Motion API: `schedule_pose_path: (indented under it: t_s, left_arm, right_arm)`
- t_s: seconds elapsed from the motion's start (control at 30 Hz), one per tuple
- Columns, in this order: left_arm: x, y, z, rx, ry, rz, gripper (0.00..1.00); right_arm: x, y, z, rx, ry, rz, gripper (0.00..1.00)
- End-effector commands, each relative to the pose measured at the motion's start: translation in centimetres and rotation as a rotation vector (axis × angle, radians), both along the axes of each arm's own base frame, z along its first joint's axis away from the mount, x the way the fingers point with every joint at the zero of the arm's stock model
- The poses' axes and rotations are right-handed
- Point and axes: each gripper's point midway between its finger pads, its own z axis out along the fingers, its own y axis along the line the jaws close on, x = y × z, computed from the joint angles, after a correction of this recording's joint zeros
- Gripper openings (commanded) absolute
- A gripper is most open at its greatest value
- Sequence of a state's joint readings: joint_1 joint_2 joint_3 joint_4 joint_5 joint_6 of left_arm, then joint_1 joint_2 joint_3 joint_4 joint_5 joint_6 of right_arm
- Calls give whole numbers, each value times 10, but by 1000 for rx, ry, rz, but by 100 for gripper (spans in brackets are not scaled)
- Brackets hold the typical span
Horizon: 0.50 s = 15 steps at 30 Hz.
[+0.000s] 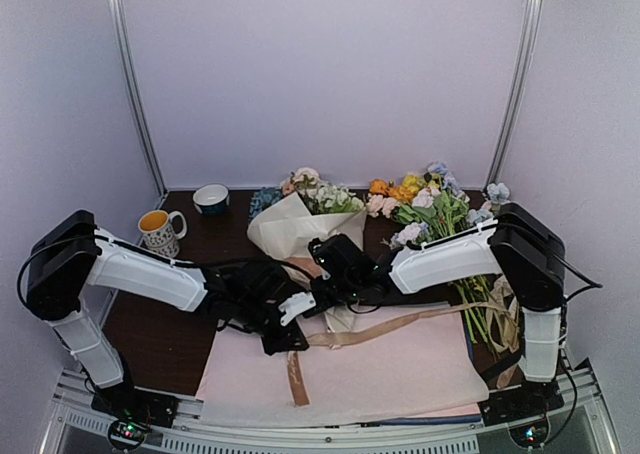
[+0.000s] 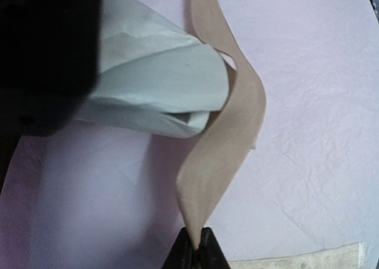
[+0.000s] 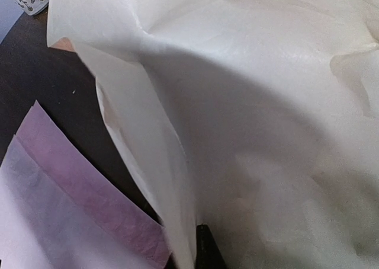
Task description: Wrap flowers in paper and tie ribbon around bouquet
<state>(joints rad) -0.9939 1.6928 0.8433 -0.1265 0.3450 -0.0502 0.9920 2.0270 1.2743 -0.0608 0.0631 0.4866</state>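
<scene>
Pinching the ribbon point(image 2: 228, 144) partway along in narrowed left fingers point(image 2: 183, 254), just beside the narrow tip of the bouquet point(image 1: 295, 224); clamping the paper point(image 3: 249, 133) there in shut right fingers point(image 3: 207, 248). Best to hold tension even, wind snug, avoid yanking.

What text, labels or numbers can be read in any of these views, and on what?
No readable text in any view.
mug: small dark marks all over its white wall, too small and blurred to read as words.
paper: no print visible.
ribbon: no print visible.
pink sheets: no print visible.
</scene>
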Motion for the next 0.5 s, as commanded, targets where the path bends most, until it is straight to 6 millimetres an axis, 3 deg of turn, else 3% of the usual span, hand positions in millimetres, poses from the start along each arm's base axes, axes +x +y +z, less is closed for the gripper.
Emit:
schedule_pose_path:
  t_s: [0.0, 0.2, 0.37, 0.4, 0.47]
  left_arm:
    - [1, 0, 16, -49, -20, -13, 0]
    - [-18, 14, 28, 16, 0, -127, 0]
    - [-33, 32, 25, 147, 46, -227, 0]
    - [-32, 36, 22, 177, 45, -232, 0]
    - [-9, 45, 14, 255, -33, -162, 0]
  right_arm:
    - [9, -1, 31, 89, -16, -21, 0]
    - [18, -10, 47, 93, -38, -29, 0]
    - [23, -12, 53, 100, -43, -31, 0]
    - [23, -12, 54, 102, -44, -29, 0]
    - [22, -12, 54, 104, -40, -27, 0]
